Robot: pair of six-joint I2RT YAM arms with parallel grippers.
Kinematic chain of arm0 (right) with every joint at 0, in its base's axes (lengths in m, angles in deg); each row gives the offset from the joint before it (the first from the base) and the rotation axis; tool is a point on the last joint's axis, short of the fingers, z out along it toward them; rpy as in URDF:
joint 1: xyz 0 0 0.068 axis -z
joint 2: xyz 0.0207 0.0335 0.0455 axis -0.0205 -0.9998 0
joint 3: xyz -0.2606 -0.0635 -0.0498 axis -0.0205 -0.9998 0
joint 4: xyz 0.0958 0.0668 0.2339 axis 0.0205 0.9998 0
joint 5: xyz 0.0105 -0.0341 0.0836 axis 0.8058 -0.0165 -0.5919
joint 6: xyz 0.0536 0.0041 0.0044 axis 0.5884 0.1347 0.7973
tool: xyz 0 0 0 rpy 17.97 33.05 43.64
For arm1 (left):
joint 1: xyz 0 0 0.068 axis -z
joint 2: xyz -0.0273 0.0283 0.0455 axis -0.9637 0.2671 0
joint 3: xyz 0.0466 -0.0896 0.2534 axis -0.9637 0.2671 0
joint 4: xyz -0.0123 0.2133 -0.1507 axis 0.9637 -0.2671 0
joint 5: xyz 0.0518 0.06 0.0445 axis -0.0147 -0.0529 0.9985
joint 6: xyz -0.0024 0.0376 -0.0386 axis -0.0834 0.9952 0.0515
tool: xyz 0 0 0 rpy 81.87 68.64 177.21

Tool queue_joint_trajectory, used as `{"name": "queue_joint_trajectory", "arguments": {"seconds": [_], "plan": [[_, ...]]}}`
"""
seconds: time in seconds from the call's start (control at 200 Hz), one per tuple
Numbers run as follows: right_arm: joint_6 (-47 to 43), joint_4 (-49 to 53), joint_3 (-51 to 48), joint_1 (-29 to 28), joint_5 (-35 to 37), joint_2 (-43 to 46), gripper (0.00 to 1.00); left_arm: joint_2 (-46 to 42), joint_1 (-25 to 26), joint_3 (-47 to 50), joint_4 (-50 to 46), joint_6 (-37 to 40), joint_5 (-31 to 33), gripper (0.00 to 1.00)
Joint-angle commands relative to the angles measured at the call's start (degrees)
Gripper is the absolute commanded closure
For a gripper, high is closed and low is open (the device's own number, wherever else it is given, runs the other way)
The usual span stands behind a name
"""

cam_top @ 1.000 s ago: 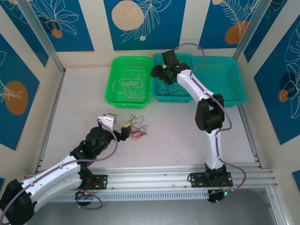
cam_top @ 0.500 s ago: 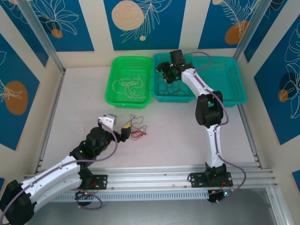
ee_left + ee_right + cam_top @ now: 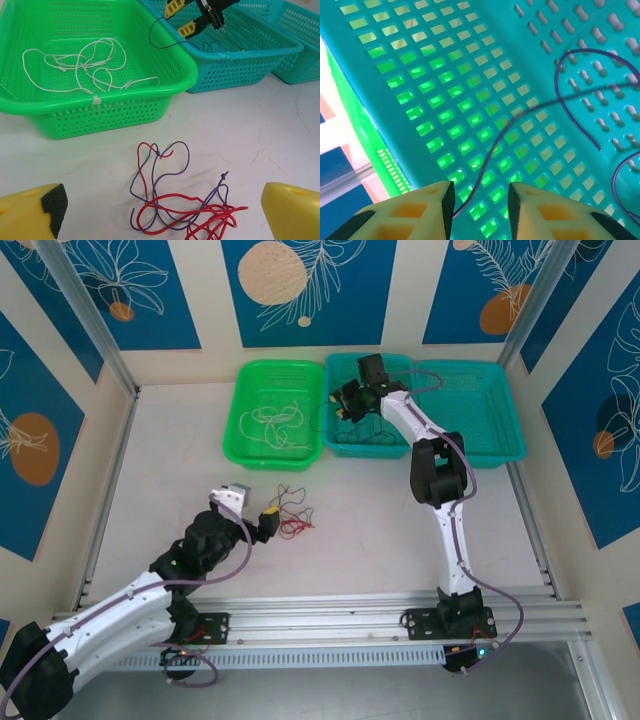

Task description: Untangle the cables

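Blue panels printed with leaves wall in the pale desk (image 3: 380, 530), and three baskets line its far edge: a green basket (image 3: 270, 462) on the left, a teal basket (image 3: 370, 450) in the middle and a second teal one (image 3: 470, 410) on the right.

The change of the last second belongs to the right arm. Its right claw (image 3: 348, 402) has hovered over the left part of the middle teal basket throughout, swaying a little right and back. Its fingers have drawn much closer together. In the right wrist view they are narrowly apart, and a thin dark cable (image 3: 560, 102) runs down into the slot between them. The gap looks wider than the cable, so the squeeze seems unfinished. From the left wrist view the same dark strand (image 3: 160, 42) loops out from that claw over the basket's rim.

Nothing else has moved. The left claw (image 3: 268, 518) hangs with its fingers spread wide, well above the near left of the desk. It is just short of the red and purple tangle (image 3: 175, 210), which lies loose and untouched on the bare surface. The cream-white cables (image 3: 85, 70) rest in a slack heap inside the green basket.

Judged from this, sorting by colour is partly done: the cream cables have a basket and the dark ones sit in the teal one. The red and purple knot is yet to be pulled apart. The closing right claw suggests it is taking up or shifting the dark cable.
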Motion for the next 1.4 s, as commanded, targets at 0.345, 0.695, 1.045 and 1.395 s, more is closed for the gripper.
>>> {"name": "queue_joint_trajectory", "arguments": {"seconds": [0.345, 0.695, 1.045, 1.395], "plan": [[0.1, -3.8, -5.3, 3.4, 2.3, 4.9, 1.00, -0.1, -0.6, -1.6, -0.1, -0.4, -0.4, 0.00], [-5.2, -5.9, -18.5, 11.4, 12.6, 16.1, 1.00, -1.2, -0.6, -1.9, -1.4, -0.7, 0.3, 0.00], [-14.4, -2.9, -9.6, 6.2, 8.9, 13.6, 0.54, -0.1, -0.6, -3.0, -2.6, -2.0, -0.4, 0.00], [-30.3, -14.0, -27.6, 1.3, -0.1, 30.2, 0.54, 5.4, -0.8, -9.2, -13.5, -11.0, 1.0, 0.00]]}}
